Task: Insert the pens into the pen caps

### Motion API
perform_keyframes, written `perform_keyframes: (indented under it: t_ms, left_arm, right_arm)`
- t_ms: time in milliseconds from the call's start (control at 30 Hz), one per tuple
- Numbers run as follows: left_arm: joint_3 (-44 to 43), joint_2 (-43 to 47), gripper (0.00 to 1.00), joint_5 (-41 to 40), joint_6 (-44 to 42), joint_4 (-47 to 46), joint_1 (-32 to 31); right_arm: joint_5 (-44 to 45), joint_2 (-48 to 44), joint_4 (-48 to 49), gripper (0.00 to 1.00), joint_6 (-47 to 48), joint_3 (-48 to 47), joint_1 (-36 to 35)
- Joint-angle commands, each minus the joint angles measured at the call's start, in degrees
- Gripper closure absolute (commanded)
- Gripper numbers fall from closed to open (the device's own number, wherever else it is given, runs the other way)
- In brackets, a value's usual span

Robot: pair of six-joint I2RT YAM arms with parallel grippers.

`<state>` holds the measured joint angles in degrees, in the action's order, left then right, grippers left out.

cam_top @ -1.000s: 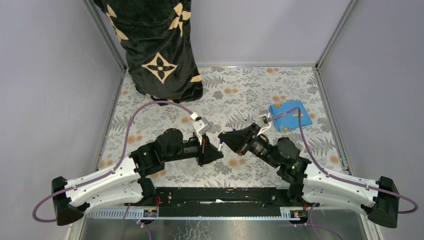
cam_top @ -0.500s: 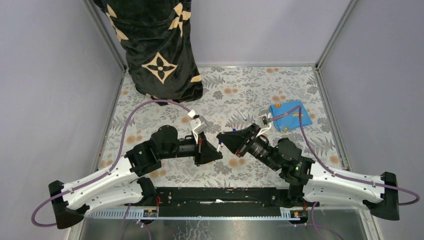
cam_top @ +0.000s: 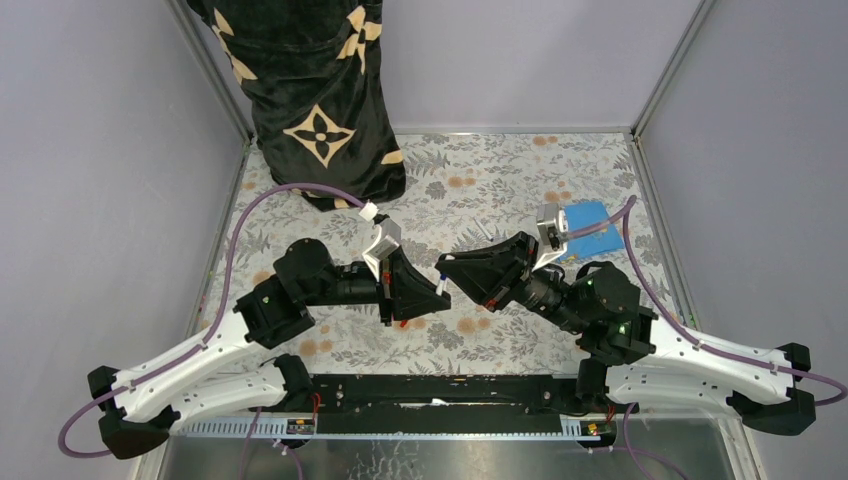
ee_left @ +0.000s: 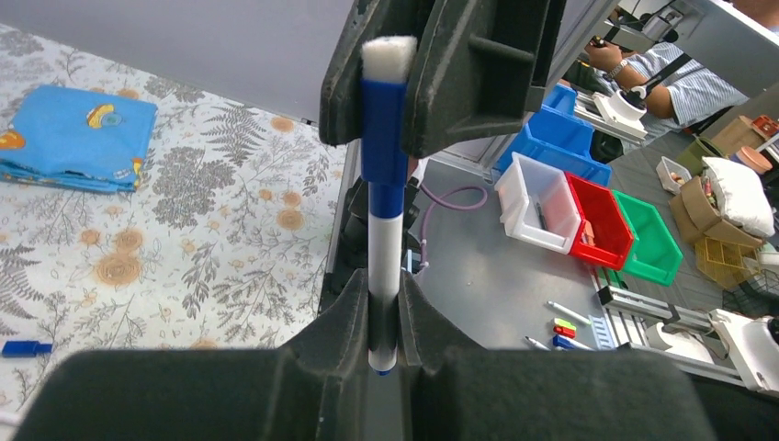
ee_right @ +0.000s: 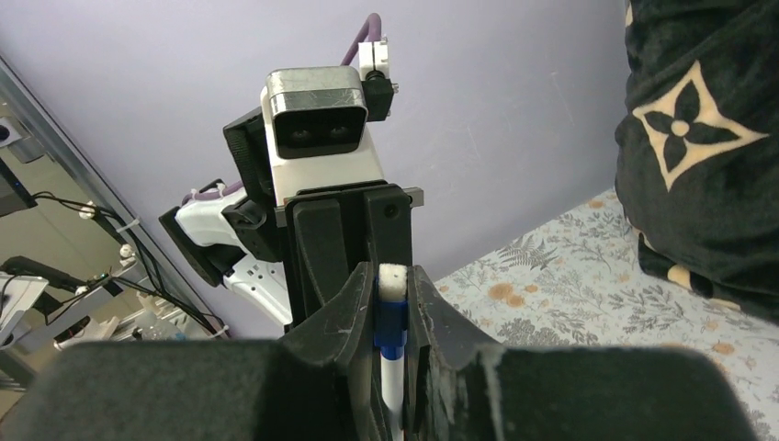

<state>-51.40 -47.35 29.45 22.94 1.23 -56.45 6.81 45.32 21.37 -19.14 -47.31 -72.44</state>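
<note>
A white-barrelled pen [ee_left: 385, 266] stands between my two grippers, which face each other over the middle of the table. My left gripper [ee_left: 384, 308] is shut on the barrel near its lower end. A blue pen cap [ee_left: 382, 124] with a white felt end sits over the pen's upper end, and my right gripper [ee_right: 392, 289] is shut on that cap [ee_right: 390, 322]. The white barrel [ee_right: 392, 381] runs down from the cap. In the top view the pen [cam_top: 441, 286] bridges the left gripper [cam_top: 428, 297] and the right gripper [cam_top: 450, 270]. Another small blue pen cap [ee_left: 26, 347] lies loose on the table.
A folded blue cloth [cam_top: 590, 218] lies at the right, partly behind my right arm. A black patterned fabric [cam_top: 310, 90] hangs at the back left corner. Coloured bins [ee_left: 588, 216] stand beyond the table's near edge.
Both arms have shifted and their wrists have turned; the left elbow swung left, the right arm rose over the cloth. The grippers stay joined by the pen and cap.
</note>
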Motion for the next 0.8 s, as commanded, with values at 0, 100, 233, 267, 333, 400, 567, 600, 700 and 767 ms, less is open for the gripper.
perform_keyframes:
  t_ms: [0,100,233,267,333,400,567,600,700,767]
  left_arm:
    - [-6.34,0.31,1.0,-2.97,-1.49,-17.86,2.3]
    - [-6.27,-0.14,1.0,-2.48,-1.73,-17.59,2.3]
    - [-5.64,-0.67,1.0,-1.98,-1.46,-17.75,2.26]
    - [-5.52,-0.86,1.0,-1.75,-1.37,-17.69,2.29]
    - [-5.28,-0.94,1.0,-1.59,-1.17,-17.67,2.25]
    - [-4.97,-0.92,1.0,-1.67,-0.91,-17.8,2.3]
    - [-4.31,-0.29,1.0,-2.11,-0.62,-17.76,2.3]
    - [-4.25,-0.28,1.0,-2.08,-0.57,-17.68,2.26]
    - [-4.02,-0.05,1.0,-2.02,-0.53,-17.46,2.3]
    - [-3.93,0.11,1.0,-2.03,-0.53,-17.41,2.27]
  right_arm:
    - [-10.88,0.99,-14.61,1.0,3.17,1.21,-3.05]
    - [-10.23,0.63,-14.76,1.0,3.87,0.38,-3.05]
    - [-9.2,-0.29,-13.46,0.98,3.98,-0.13,-3.05]
    - [-8.89,-0.59,-12.93,0.96,3.87,-0.15,-3.05]
    - [-8.51,-1.18,-11.97,0.91,3.84,-0.15,-3.05]
    - [-8.16,-1.6,-11.11,0.82,3.85,-0.36,-3.05]
    - [-7.88,-2.46,-9.98,0.62,3.61,-0.77,-3.05]
    - [-7.87,-2.7,-9.76,0.6,3.58,-0.77,-3.08]
    - [-7.69,-3.56,-8.68,0.55,3.11,-0.45,-3.05]
    - [-7.59,-4.43,-8.06,0.54,2.9,-0.17,-3.05]
